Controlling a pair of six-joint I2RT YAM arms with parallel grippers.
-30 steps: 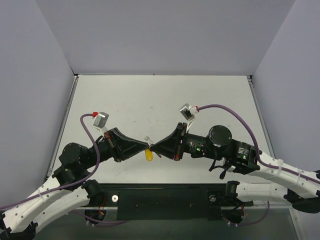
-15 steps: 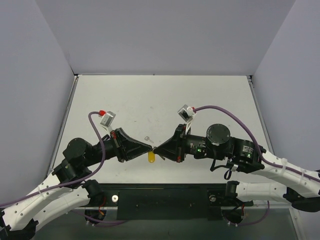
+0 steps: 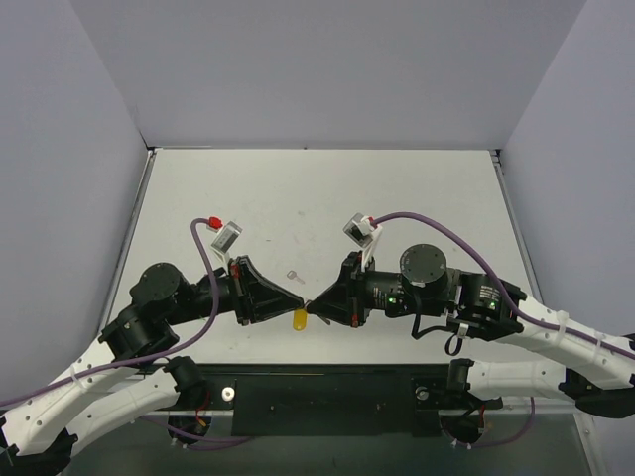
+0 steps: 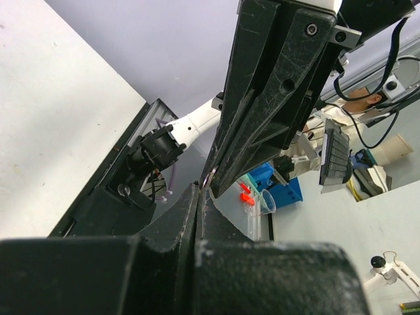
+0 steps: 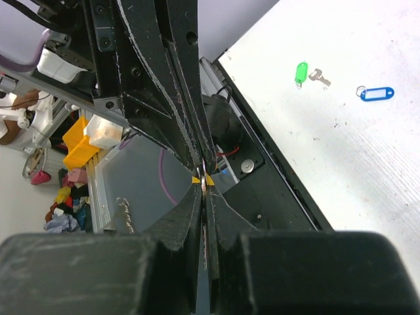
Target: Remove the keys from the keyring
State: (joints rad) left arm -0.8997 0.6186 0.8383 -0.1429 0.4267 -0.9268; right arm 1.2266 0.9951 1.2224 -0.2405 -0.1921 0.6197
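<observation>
In the top view my left gripper [image 3: 298, 299] and right gripper [image 3: 314, 305] meet tip to tip above the table. The yellow-orange keyring tag [image 3: 300, 318] hangs just below where they meet. In the right wrist view my right gripper [image 5: 204, 190] is shut on a thin silver metal strip, the key [image 5: 205, 197], with bits of yellow tag [image 5: 195, 179] showing at the tips. In the left wrist view my left gripper [image 4: 199, 191] is shut, with a thin metal ring [image 4: 209, 178] at its tip against the right gripper's fingers [image 4: 262, 118].
A small loose silver key [image 3: 294, 276] lies on the table just behind the grippers. The right wrist view shows a green tag [image 5: 301, 71] beside a silver key [image 5: 319, 77] and a blue tag [image 5: 377, 94] on the white table. The black base plate [image 3: 327, 397] runs along the near edge.
Both grippers, still tip to tip, have moved together toward the near edge, and the yellow tag moved with them. The loose key on the table has stayed put.
</observation>
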